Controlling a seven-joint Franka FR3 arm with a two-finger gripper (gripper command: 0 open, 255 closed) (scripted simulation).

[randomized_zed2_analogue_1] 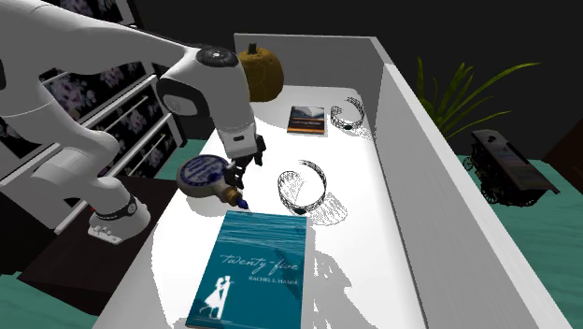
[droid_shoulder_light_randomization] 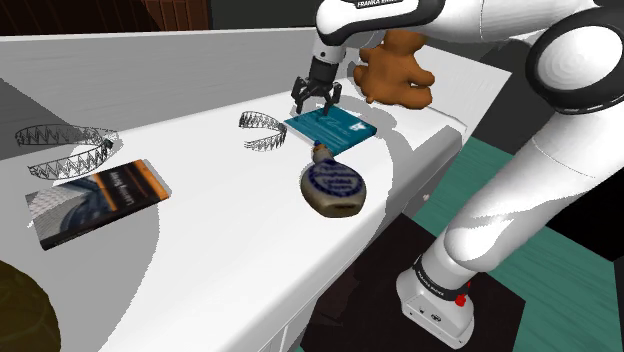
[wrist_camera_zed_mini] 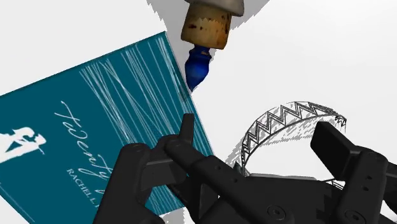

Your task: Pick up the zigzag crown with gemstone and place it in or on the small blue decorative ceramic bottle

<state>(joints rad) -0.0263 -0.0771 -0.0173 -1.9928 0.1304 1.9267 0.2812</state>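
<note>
Gripper (wrist_camera_zed_mini: 257,130) is wide open with nothing in it, hanging low over the table (droid_shoulder_light_randomization: 230,250) right at the edge of the teal book (randomized_zed2_analogue_1: 252,271). The zigzag crown (wrist_camera_zed_mini: 289,121) sits upright on the white tabletop just beside that book. Looking along the hand, it's out ahead of the fingers (wrist_camera_zed_mini: 334,146), roughly lined up with the gap between them but nearer the finger away from the book. Neither finger touches it.

The bottle (droid_shoulder_light_randomization: 333,185), round with a blue pattern, lies on its side close to the same edge of the book as the crown. Its cork stopper (wrist_camera_zed_mini: 207,25) and blue neck point toward the book's corner.

Stuff I can't really make out: any gemstone on the crown, since it's all thin wire lines. There's a second crown (droid_shoulder_light_randomization: 65,150) well down the table that looks much the same. The wrist view cuts off the bottle's body. The other book (droid_shoulder_light_randomization: 95,200) has writing on its cover, but it's too small to read. A brown teddy bear (droid_shoulder_light_randomization: 395,70) is partly hidden behind the arm (droid_shoulder_light_randomization: 500,190).

Readable bits: the teal cover says "Twenty five" in white script, with an author line starting "RACHEL L." The arm has lettering starting "FRANKA", clipped by the top of the shoulder view.
</note>
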